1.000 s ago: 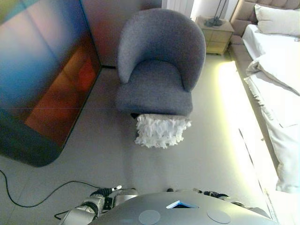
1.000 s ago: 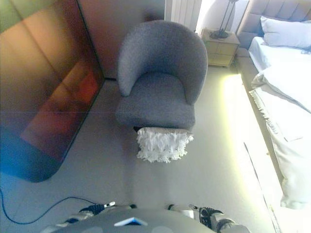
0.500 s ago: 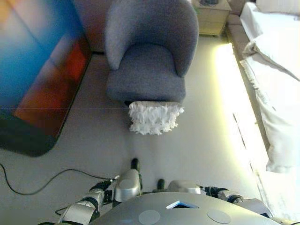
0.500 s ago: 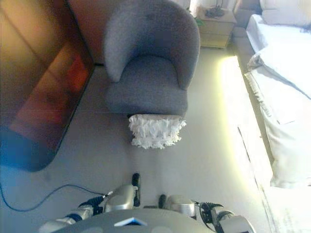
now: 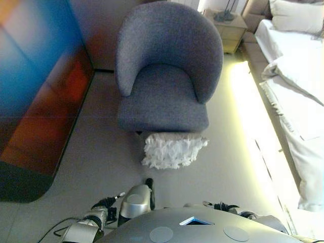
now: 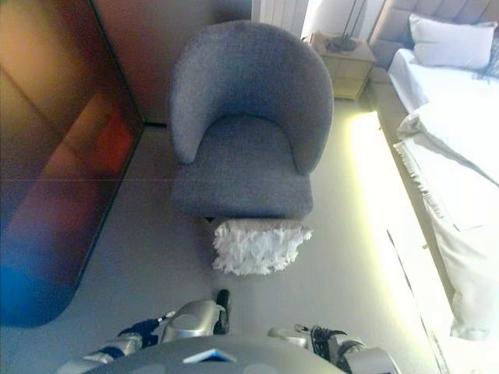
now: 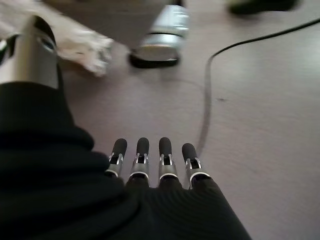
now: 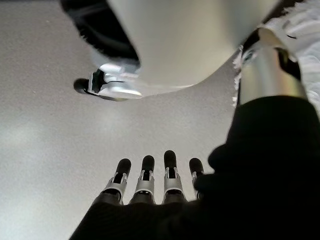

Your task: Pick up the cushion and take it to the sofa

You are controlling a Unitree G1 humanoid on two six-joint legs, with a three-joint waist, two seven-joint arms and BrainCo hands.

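A white ruffled cushion (image 5: 172,150) lies on the floor, against the front of a grey round-backed armchair (image 5: 164,81). The chair's seat holds nothing. My left hand (image 7: 142,156) hangs low beside my body with straight fingers that hold nothing, and the cushion's edge (image 7: 85,42) shows well beyond it. On the other side my right hand (image 8: 170,165) also hangs open above the bare floor, with a corner of the cushion (image 8: 300,22) showing past the thumb. Both hands are well short of the cushion.
A bed with white bedding (image 5: 298,76) runs along the right side. A small nightstand (image 5: 230,28) stands behind the chair at the right. A tall dark glossy panel (image 5: 35,91) fills the left. Open floor lies between me and the cushion.
The whole picture has shifted, so the camera has moved. The cushion still lies at the foot of the armchair and both hands stay low with nothing in them.
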